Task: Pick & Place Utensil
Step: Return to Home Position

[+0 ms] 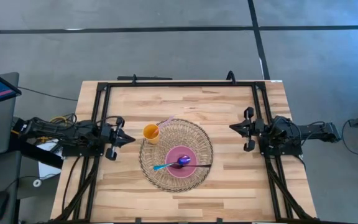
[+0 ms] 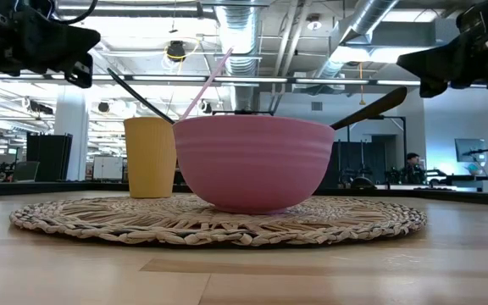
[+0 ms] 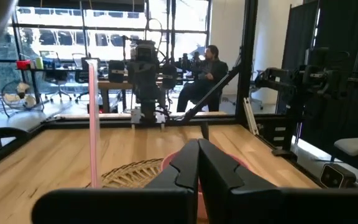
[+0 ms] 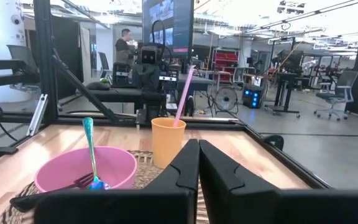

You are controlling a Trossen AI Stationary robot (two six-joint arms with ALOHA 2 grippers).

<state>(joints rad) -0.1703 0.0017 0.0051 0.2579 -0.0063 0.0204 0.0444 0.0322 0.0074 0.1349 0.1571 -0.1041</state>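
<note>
A pink bowl (image 1: 182, 163) sits on a round woven mat (image 1: 176, 134) at the table's middle. A spoon with a blue handle and purple head (image 1: 171, 164) lies in the bowl, its handle leaning on the left rim. A black utensil (image 1: 201, 166) also rests in it, its handle jutting over the right rim. A yellow cup (image 1: 151, 132) stands on the mat's left part with a pink straw-like stick (image 1: 165, 122) leaning inside. My left gripper (image 1: 131, 139) hovers shut just left of the cup. My right gripper (image 1: 232, 127) hovers shut to the right of the mat.
A black frame (image 1: 179, 84) runs along the table's far, left and right sides. Bare wood lies between the mat and each gripper and along the near edge (image 1: 179, 208). A person (image 3: 211, 65) sits in the room beyond the table.
</note>
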